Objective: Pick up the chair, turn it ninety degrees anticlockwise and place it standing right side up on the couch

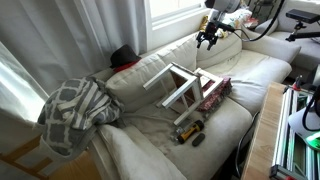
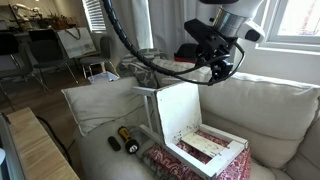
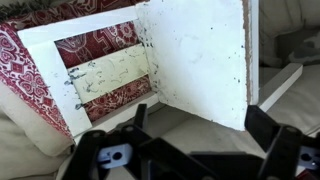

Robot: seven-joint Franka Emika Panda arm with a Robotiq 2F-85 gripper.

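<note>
The white-grey chair lies tipped over on the cream couch. Its slatted back lies flat on a red patterned cushion and its square seat stands on edge, legs pointing sideways. My gripper hangs above the chair near the couch's backrest, open and empty, apart from the chair. In the wrist view the seat and slats fill the top, and my open fingers frame the seat's lower edge. It shows open in an exterior view too.
A red patterned cushion lies under the chair's back. A plaid grey-white blanket is heaped on the couch's arm. A yellow-black tool and a small dark object lie on the seat cover. A wooden table edge stands in front.
</note>
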